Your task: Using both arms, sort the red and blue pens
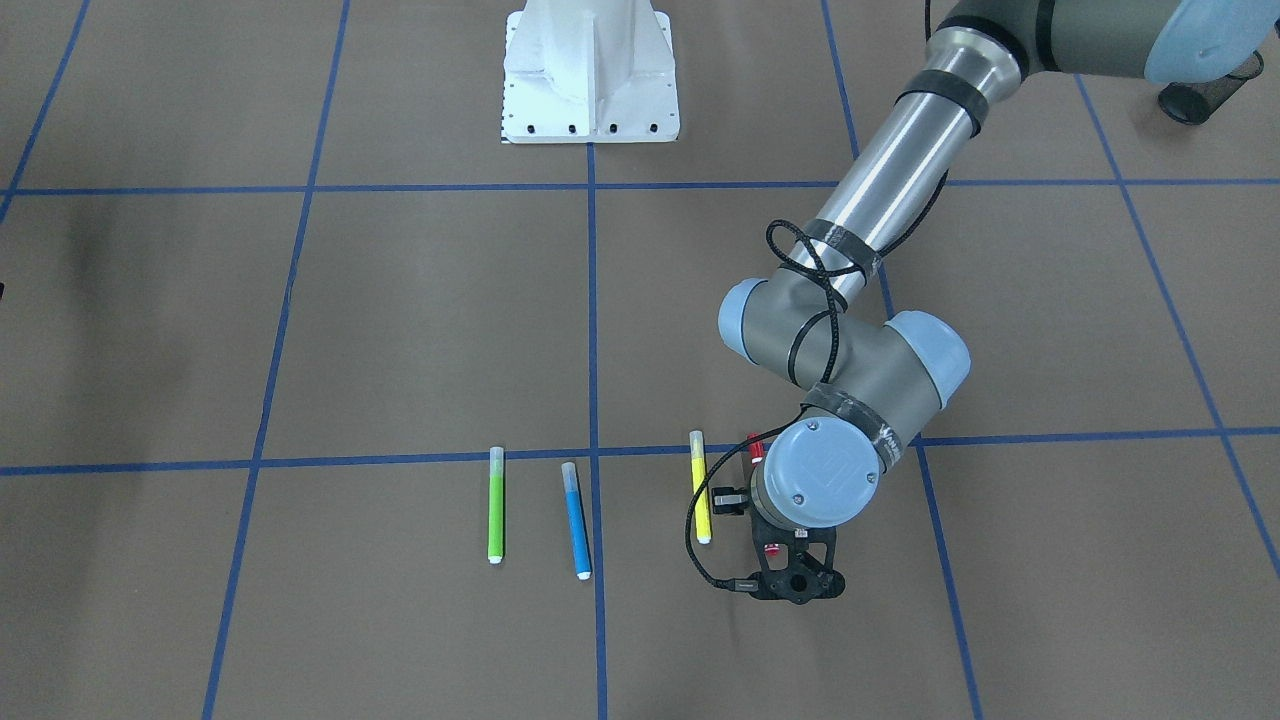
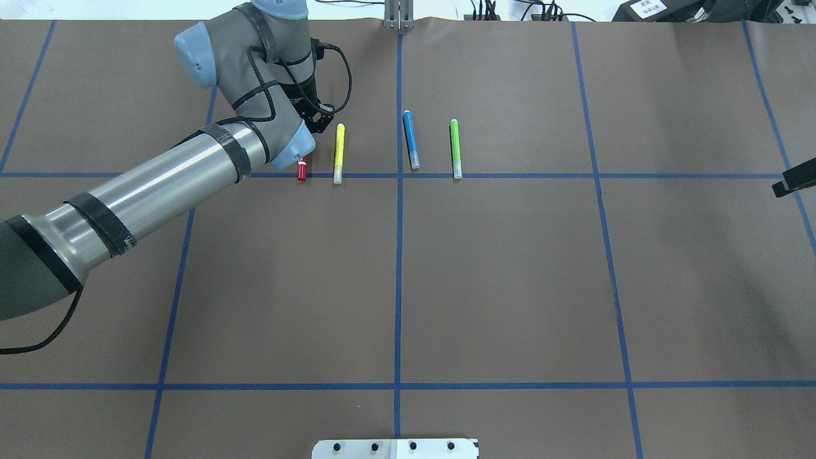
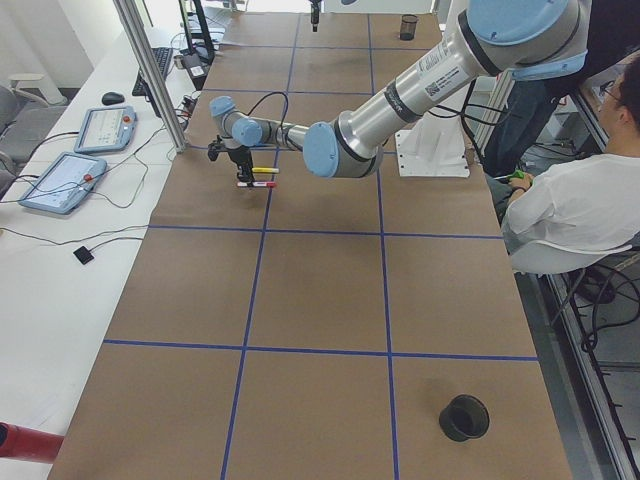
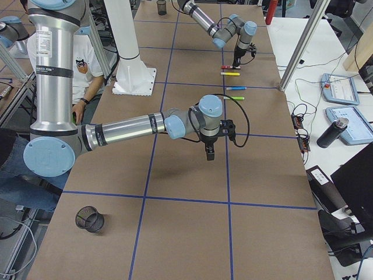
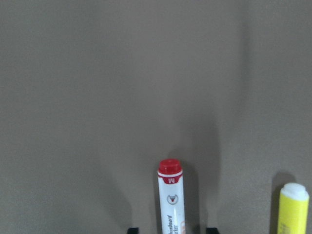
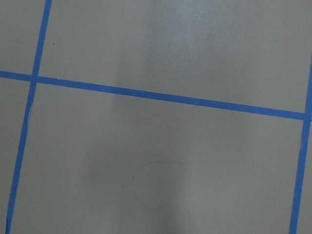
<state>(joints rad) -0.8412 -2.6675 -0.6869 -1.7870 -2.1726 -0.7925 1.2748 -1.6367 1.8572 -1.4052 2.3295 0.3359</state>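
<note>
The red pen [image 5: 170, 202], red cap and white printed barrel, lies on the brown table, and only its cap [image 2: 301, 169] pokes out from under my left wrist. My left gripper [image 5: 170, 230] is lowered over it, closing, with a dark fingertip [image 5: 132, 230] on each side of the barrel and a gap to each. The blue pen [image 2: 411, 140] lies two places to the right, untouched. My right gripper [image 4: 210, 153] hovers over bare table far from the pens. Only a black tip [image 2: 794, 180] of it enters the overhead view, so I cannot tell its state.
A yellow marker [image 2: 338, 153] lies right beside the red pen, and a green marker [image 2: 454, 148] lies past the blue pen. A black mesh cup [image 4: 90, 219] stands near each table end, the other one [image 3: 464, 417] on my left. A seated person [image 3: 580, 210] is beside the robot base.
</note>
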